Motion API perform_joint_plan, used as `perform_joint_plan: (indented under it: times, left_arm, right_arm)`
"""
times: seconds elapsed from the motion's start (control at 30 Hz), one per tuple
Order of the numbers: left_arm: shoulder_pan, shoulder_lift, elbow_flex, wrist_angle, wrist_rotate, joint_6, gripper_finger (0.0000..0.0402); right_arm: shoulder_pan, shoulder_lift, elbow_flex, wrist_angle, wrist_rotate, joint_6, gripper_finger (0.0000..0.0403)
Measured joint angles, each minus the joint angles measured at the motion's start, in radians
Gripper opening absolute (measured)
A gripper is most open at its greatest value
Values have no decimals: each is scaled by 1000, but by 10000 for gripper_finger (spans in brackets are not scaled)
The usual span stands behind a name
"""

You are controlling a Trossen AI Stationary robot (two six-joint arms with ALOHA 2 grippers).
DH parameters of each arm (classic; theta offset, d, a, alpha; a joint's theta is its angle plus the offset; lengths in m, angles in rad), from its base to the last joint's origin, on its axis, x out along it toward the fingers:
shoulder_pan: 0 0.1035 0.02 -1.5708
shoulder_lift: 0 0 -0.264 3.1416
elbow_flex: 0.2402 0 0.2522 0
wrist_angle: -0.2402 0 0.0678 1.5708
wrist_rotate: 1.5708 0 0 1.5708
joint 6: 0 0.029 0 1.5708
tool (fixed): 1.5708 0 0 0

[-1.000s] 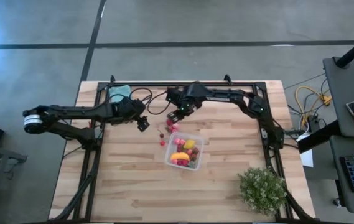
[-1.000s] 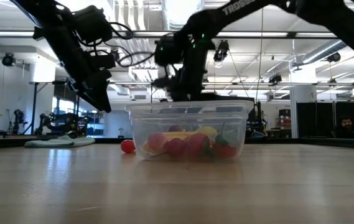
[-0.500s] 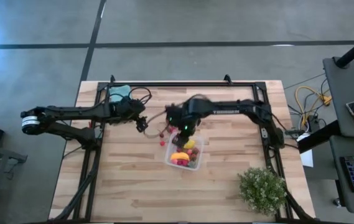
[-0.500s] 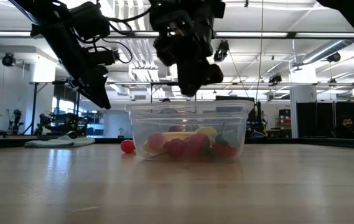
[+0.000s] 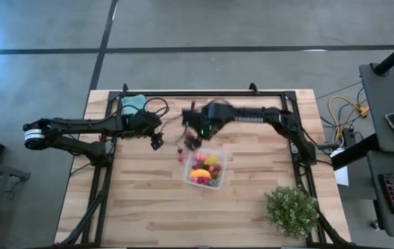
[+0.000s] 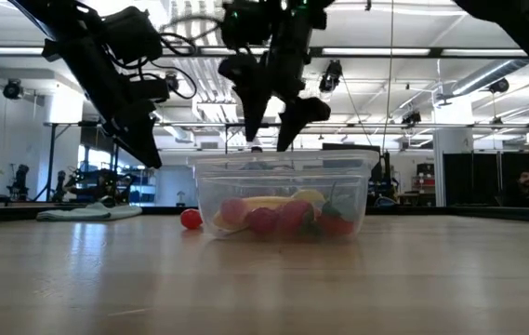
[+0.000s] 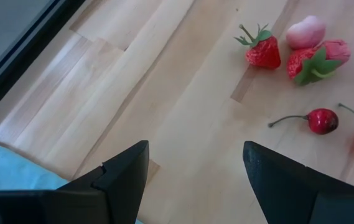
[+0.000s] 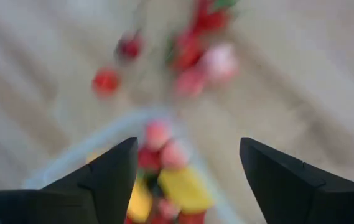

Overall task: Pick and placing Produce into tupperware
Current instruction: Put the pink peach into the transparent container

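While both end effectors gape empty, the clear tupperware (image 5: 206, 169) shows red, pink and yellow produce (image 6: 278, 215).

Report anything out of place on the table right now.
Nothing is spilled or damaged. The tupperware stands upright with produce inside. A few strawberries and cherries lie loose on the table beside it, not yet packed. The right gripper hangs open above the tub.

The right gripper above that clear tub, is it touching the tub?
Apart. In the low view the right gripper hangs open above the tupperware, with clear background showing between its fingertips and the rim.
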Motion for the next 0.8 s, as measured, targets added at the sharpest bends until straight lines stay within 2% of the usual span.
perform_joint_plan:
  times: [0.13,0.23,0.33,0.8]
  left_arm:
    - [0,0,0,0,2,0,246]
    - [0,0,0,0,2,-2,246]
    - [0,0,0,0,3,-3,246]
    - [0,0,-1,-1,3,3,246]
  right_arm:
    - [-85,23,-15,45,3,28,271]
    - [-111,50,-16,43,-54,8,265]
    - [-107,80,-9,45,-89,-40,261]
    - [-90,156,-5,100,-45,-108,255]
